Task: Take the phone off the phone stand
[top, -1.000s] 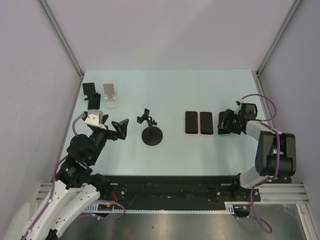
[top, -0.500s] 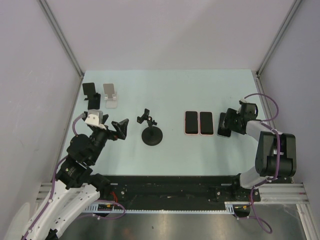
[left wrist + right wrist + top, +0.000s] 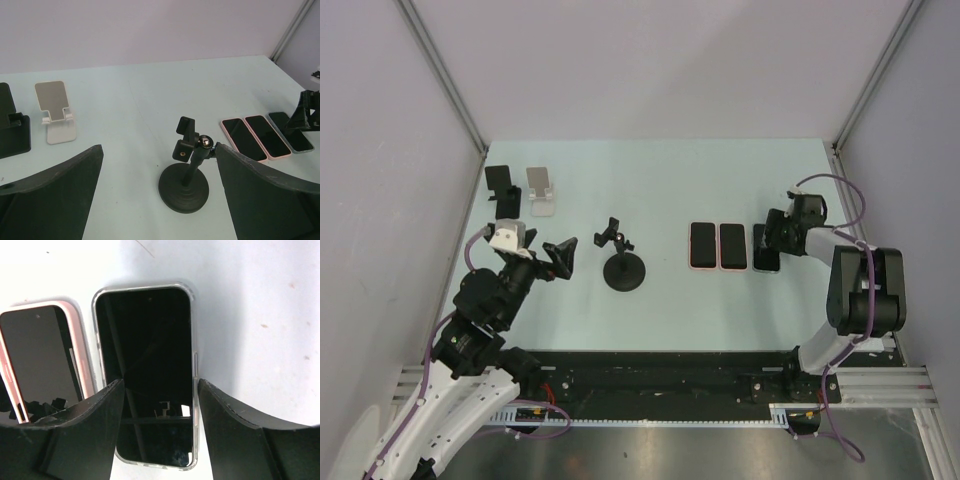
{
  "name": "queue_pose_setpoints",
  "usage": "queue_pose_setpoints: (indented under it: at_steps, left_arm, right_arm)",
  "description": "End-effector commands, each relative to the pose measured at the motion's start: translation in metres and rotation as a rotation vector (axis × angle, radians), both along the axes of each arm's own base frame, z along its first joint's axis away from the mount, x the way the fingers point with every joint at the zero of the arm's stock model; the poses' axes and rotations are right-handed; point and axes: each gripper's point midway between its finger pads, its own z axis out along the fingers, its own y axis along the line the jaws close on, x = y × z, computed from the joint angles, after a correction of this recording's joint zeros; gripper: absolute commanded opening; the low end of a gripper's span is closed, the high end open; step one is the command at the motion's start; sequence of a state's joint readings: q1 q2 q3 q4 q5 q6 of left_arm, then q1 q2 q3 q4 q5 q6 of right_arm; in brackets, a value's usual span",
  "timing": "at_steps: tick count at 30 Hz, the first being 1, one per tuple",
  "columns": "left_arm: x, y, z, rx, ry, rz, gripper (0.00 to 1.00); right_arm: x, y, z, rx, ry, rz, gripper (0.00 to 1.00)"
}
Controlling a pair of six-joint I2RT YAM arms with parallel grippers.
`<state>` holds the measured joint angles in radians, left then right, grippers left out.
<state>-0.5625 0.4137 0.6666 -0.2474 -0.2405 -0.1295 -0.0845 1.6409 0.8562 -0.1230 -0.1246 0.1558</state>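
Observation:
The black phone stand [image 3: 623, 268] with a round base stands mid-table with its clamp empty; it also shows in the left wrist view [image 3: 184, 184]. A clear-cased phone [image 3: 145, 370] lies flat on the table, third in a row [image 3: 767, 252] beside two pink-cased phones [image 3: 718, 246]. My right gripper [image 3: 774, 233] is low at this phone's middle with its jaws open, a finger on either side [image 3: 160, 385]. My left gripper [image 3: 560, 258] is open and empty, left of the stand [image 3: 159, 150].
A black folding stand [image 3: 502, 190] and a white folding stand [image 3: 542, 190] sit at the far left, both without phones. Grey walls close in the table on the left, back and right. The right arm's cable loops above its wrist.
The right gripper has shifted a little but stays low at the clear-cased phone, which now lies flat beside the pink phones. The left arm has not moved.

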Motion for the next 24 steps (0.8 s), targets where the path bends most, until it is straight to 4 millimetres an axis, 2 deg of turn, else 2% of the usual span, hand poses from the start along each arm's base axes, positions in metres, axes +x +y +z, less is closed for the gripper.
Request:
queue_pose_setpoints:
  at_steps: [1, 7, 13, 17, 18, 20, 21, 22, 24]
  left_arm:
    - [0.001, 0.002, 0.009, 0.01, -0.046, 0.004, 1.0]
    - [0.002, 0.002, 0.008, 0.012, -0.044, 0.005, 1.0]
    - [0.002, 0.001, 0.006, 0.015, -0.039, 0.004, 1.0]
    - [0.004, -0.002, 0.004, 0.019, -0.028, -0.006, 1.0]
    - [0.004, -0.004, 0.003, 0.021, -0.025, -0.015, 1.0]
    - [0.006, -0.008, -0.001, 0.03, -0.01, -0.029, 1.0]
    - [0.007, -0.011, -0.004, 0.035, -0.002, -0.038, 1.0]
    - [0.007, -0.015, -0.005, 0.035, 0.004, -0.06, 1.0]
    - [0.01, -0.023, -0.012, 0.05, 0.034, -0.086, 1.0]
  right_arm:
    - [-0.002, 0.025, -0.014, -0.007, 0.068, 0.115, 0.63]
    - [-0.002, 0.041, -0.019, -0.04, 0.086, 0.183, 0.59]
    - [-0.003, 0.046, -0.01, -0.009, 0.08, 0.168, 0.6]
    - [0.0, 0.045, 0.015, 0.0, 0.027, 0.132, 0.64]
    - [0.002, 0.045, 0.03, 0.003, -0.011, 0.118, 0.67]
    - [0.002, 0.042, 0.045, -0.008, -0.047, 0.096, 0.74]
    - [0.004, 0.041, 0.066, -0.008, -0.102, 0.082, 0.78]
    - [0.004, 0.041, 0.075, -0.014, -0.127, 0.079, 0.84]
    - [0.003, 0.037, 0.097, -0.041, -0.183, 0.056, 0.9]
